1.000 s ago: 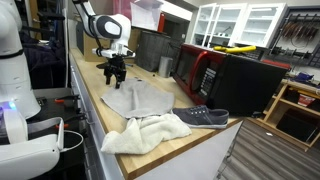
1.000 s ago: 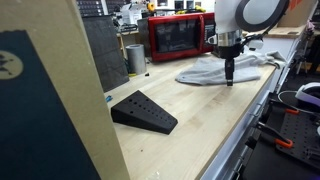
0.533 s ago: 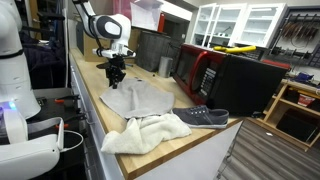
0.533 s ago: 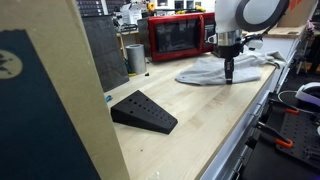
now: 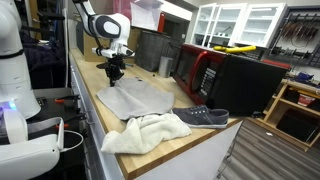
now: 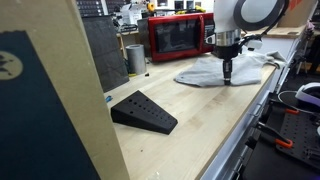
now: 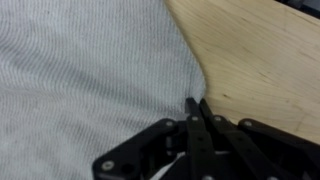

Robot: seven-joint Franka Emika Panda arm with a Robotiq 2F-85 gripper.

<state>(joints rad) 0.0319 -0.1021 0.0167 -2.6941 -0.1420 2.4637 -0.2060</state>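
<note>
A grey cloth (image 5: 137, 99) lies spread flat on the wooden worktop (image 5: 92, 95), seen in both exterior views and as a wide knitted surface (image 7: 90, 70) in the wrist view. My gripper (image 5: 115, 77) points straight down at the cloth's far corner, also visible over the cloth (image 6: 205, 74) as the gripper (image 6: 227, 79). In the wrist view the gripper (image 7: 195, 103) has its two black fingers pressed together right on the cloth's edge, where it meets bare wood (image 7: 260, 50). The fabric seems pinched between the tips.
A crumpled white towel (image 5: 148, 132) and a dark shoe (image 5: 208, 116) lie near the cloth. A red microwave (image 6: 178, 38) and a black box (image 5: 245, 82) stand at the back. A black wedge (image 6: 145, 111) and a metal cup (image 6: 135, 57) sit further along the worktop.
The fingers have closed from wide open to pressed together at the cloth's corner. The arm has stayed in about the same place.
</note>
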